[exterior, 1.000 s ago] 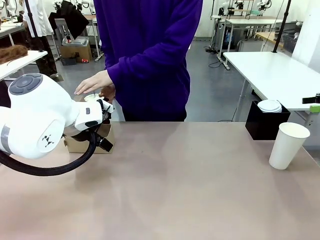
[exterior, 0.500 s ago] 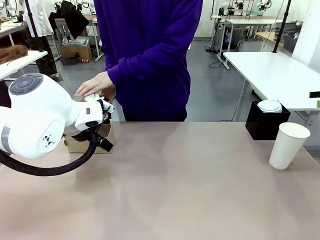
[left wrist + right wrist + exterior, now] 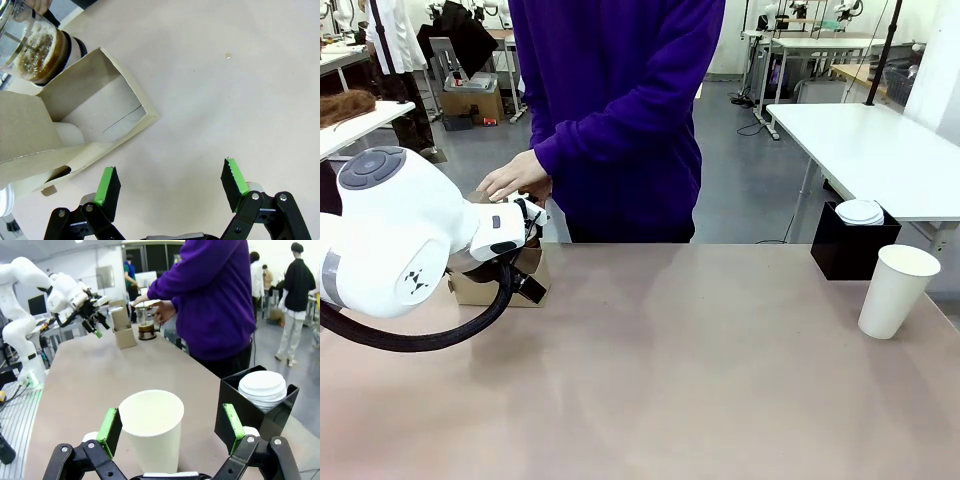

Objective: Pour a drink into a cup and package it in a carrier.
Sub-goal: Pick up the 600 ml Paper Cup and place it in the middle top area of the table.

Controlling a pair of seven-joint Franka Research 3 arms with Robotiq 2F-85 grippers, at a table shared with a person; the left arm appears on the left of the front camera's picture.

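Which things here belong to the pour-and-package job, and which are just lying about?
Job: drink in the clear jug; white paper cup; cardboard carrier.
Lying about: black box; white lids stacked in it, maybe for the cup later.

The low brown cardboard carrier [image 3: 470,292] sits at the tabletop's [image 3: 670,370] far left edge. The clear cylindrical jug [image 3: 37,47] holding the dark brown drink [image 3: 42,50] stands just beside it on the person's side, under the person's hand [image 3: 515,178]. The left hand [image 3: 170,172] hangs over the tabletop near the carrier. The tall white paper cup [image 3: 897,290] stands at the right, before the black box [image 3: 850,250] and ahead of the right hand [image 3: 170,412].
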